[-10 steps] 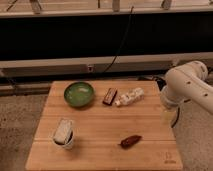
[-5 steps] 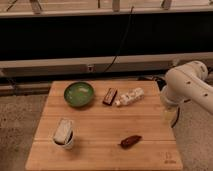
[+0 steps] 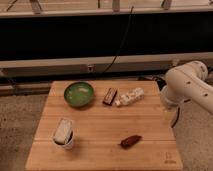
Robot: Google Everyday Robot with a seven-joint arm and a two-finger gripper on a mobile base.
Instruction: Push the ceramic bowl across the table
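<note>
A green ceramic bowl [image 3: 78, 94] sits upright on the wooden table [image 3: 102, 150], near its far left corner. The white robot arm [image 3: 189, 87] hangs at the table's right edge, far to the right of the bowl. The gripper [image 3: 173, 116] points down beside the right edge of the table, well apart from the bowl and touching nothing I can see.
A dark snack bar [image 3: 110, 96] and a clear plastic bottle [image 3: 129, 97] lie to the right of the bowl. A white cup with a packet in it [image 3: 63, 134] stands at the front left. A brown oblong item [image 3: 130, 141] lies at the front right.
</note>
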